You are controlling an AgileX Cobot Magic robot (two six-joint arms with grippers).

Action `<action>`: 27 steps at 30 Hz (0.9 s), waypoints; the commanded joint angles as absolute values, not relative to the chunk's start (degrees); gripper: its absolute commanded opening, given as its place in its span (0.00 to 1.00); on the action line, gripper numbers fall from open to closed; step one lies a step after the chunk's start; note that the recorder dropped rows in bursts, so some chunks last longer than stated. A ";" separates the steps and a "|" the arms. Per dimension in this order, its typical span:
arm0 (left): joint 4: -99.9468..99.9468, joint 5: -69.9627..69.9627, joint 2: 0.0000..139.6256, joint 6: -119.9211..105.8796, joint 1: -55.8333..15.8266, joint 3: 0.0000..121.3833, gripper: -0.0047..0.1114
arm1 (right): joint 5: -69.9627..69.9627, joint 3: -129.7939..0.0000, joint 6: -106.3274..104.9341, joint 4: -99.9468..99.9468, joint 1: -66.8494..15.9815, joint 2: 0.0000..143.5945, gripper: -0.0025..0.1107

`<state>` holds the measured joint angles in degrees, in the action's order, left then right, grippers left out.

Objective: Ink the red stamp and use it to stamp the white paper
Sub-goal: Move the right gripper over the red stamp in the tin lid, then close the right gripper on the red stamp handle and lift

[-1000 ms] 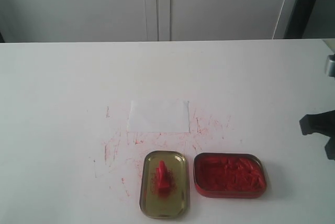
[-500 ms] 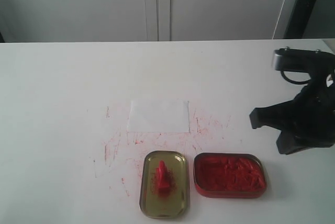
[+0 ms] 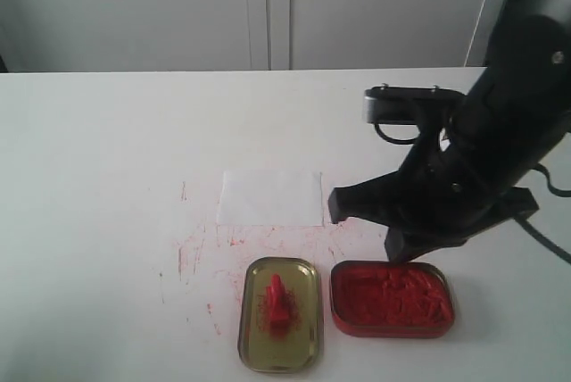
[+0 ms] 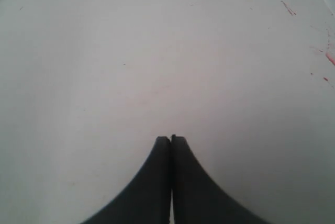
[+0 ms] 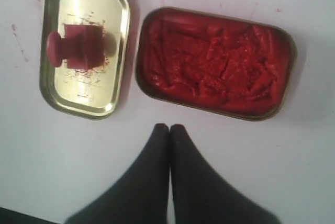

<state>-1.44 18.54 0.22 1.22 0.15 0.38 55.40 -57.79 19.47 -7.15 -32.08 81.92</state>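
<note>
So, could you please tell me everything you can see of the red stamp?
The red stamp is small and bright red and looks like plastic. It has a square base and a short, round-ended handle. It seems to stand on its base, handle up, near the middle of the open lid, amid red ink smudges. Only the lid touches it; nothing grips it.

Raised overview; wrist close-ups facing table [image 3: 98,141]
</note>
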 commanded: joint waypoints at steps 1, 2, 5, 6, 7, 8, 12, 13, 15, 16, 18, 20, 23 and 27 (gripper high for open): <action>-1.40 19.03 0.00 1.28 0.00 0.00 0.04 | 54.75 -60.37 24.61 -3.43 -36.85 84.54 0.02; -1.40 19.03 0.00 1.28 0.00 0.00 0.04 | 54.61 -60.75 25.83 -2.90 -37.77 85.30 0.02; -1.40 19.03 0.00 1.28 0.00 0.00 0.04 | 52.76 -61.94 27.69 -2.51 -40.86 87.41 0.02; -1.40 19.03 0.00 1.28 0.00 0.00 0.04 | 52.38 -62.44 28.36 -2.51 -41.56 87.93 0.02; -1.40 19.03 0.00 1.28 0.00 0.00 0.04 | 52.11 -62.96 28.99 -2.37 -42.41 88.79 0.02; -1.40 19.03 0.00 1.28 0.00 0.00 0.04 | 52.11 -63.59 29.73 -1.87 -43.25 89.66 0.02; -1.40 19.03 0.00 1.28 0.00 0.00 0.04 | 52.21 -65.77 33.31 1.33 -46.73 92.77 0.02; -1.40 19.03 0.00 1.28 0.00 0.00 0.04 | 52.21 -66.43 34.18 2.21 -47.70 93.55 0.02; -1.40 19.03 0.00 1.28 0.00 0.00 0.04 | 52.11 -67.85 36.09 3.70 -49.28 94.87 0.02; -1.40 19.03 0.00 1.28 0.00 0.00 0.04 | 52.11 -68.56 37.43 4.64 -50.08 95.60 0.02; -1.40 19.03 0.00 1.28 0.00 0.00 0.04 | 52.11 -69.66 39.70 6.02 -51.29 96.69 0.02; -1.40 19.03 0.00 1.28 0.00 0.00 0.04 | 52.11 -70.55 41.45 6.41 -52.27 97.81 0.02; -1.40 19.03 0.00 1.28 0.00 0.00 0.04 | 51.70 -70.92 43.53 7.85 -53.48 99.42 0.02; -1.40 19.03 0.00 1.28 0.00 0.00 0.04 | 50.33 -71.05 44.51 12.70 -55.32 101.55 0.02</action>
<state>-1.44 18.54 0.22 1.22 0.15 0.38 51.18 -70.67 43.52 10.12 -54.51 100.93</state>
